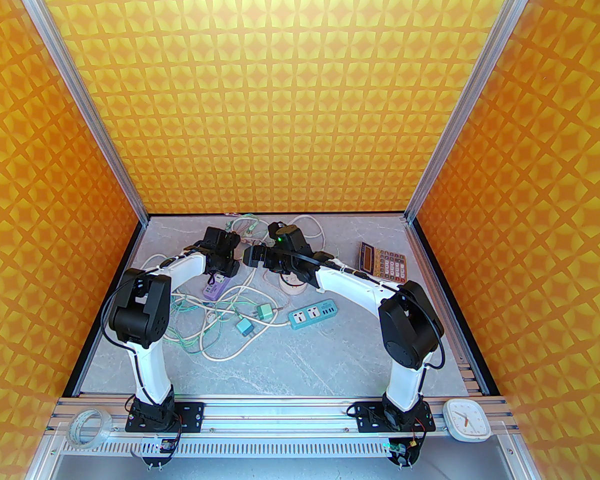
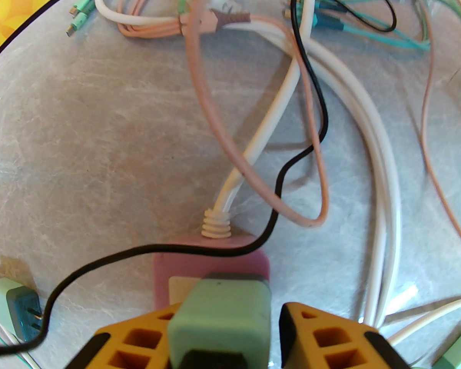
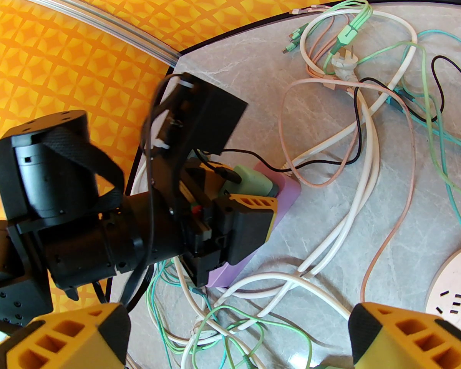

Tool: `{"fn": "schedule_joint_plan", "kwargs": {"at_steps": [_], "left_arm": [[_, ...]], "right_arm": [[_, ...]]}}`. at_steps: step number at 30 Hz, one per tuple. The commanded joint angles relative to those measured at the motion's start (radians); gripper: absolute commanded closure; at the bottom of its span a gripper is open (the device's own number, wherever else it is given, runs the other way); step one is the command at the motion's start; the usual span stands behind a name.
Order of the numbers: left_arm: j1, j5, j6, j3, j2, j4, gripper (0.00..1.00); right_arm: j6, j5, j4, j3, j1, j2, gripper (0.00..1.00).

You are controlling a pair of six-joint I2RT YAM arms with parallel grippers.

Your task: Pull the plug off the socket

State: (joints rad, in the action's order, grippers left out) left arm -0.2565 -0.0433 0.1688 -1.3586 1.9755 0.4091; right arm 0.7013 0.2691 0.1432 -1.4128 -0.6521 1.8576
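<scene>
A pale green plug (image 2: pixel 223 313) sits in a purple socket strip (image 2: pixel 211 260) lying on the grey table. My left gripper (image 2: pixel 226 321) straddles the plug from above. Its left yellow finger is against the plug's side, and a narrow gap shows between the plug and the right finger (image 2: pixel 315 333). A thin black cable crosses the strip's far end. In the right wrist view the plug (image 3: pixel 249 183) and the strip (image 3: pixel 288 194) lie under the left wrist. My right gripper (image 3: pixel 234 340) hovers wide open beside them, holding nothing.
Tangled white, pink, green and black cables (image 1: pixel 215 318) spread around the strip. A teal power strip (image 1: pixel 313 315), loose green plugs (image 1: pixel 266 311), a round pink socket (image 3: pixel 457 283) and a calculator (image 1: pixel 384 263) lie to the right. A tape roll (image 1: pixel 90 427) and clock (image 1: pixel 466 419) sit on the front rail.
</scene>
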Motion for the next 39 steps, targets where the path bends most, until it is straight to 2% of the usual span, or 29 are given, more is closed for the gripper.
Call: {"fn": "schedule_joint_plan", "kwargs": {"at_steps": [1,6,11,19,24,29,31,32,33,35,39], "left_arm": [[-0.01,0.041,0.031,-0.039,0.019,0.037,0.72],[-0.016,0.067,0.006,-0.06,0.006,0.04,0.75],[-0.018,0.094,-0.062,-0.154,0.04,0.099,0.77],[-0.015,0.114,-0.259,-0.37,0.161,0.245,0.76],[-0.004,0.141,-0.418,-0.374,0.18,0.254,0.75],[0.027,0.165,-0.485,-0.345,0.184,0.211,0.79],[0.037,0.166,-0.495,-0.356,0.2,0.207,0.78],[0.041,0.166,-0.502,-0.367,0.211,0.214,0.78],[0.046,0.165,-0.51,-0.378,0.223,0.22,0.78],[0.047,0.172,-0.517,-0.378,0.232,0.208,0.78],[0.047,0.187,-0.535,-0.395,0.258,0.212,0.76]], "right_arm": [[-0.007,0.012,-0.002,0.024,0.009,-0.015,0.02],[-0.001,0.015,-0.012,0.031,0.01,-0.011,0.02],[0.018,0.034,-0.03,0.026,0.011,0.007,0.01],[0.013,0.034,-0.031,0.034,0.011,0.011,0.02],[0.043,0.059,-0.062,0.047,0.011,0.035,0.01],[0.109,0.117,-0.181,0.086,0.011,0.077,0.03],[0.162,0.146,-0.259,0.097,0.008,0.109,0.2],[0.19,0.157,-0.294,0.099,0.005,0.125,0.24],[0.215,0.167,-0.326,0.092,0.001,0.146,0.33],[0.246,0.178,-0.359,0.065,-0.013,0.188,0.45],[0.313,0.186,-0.405,-0.009,-0.048,0.275,0.77]]}}
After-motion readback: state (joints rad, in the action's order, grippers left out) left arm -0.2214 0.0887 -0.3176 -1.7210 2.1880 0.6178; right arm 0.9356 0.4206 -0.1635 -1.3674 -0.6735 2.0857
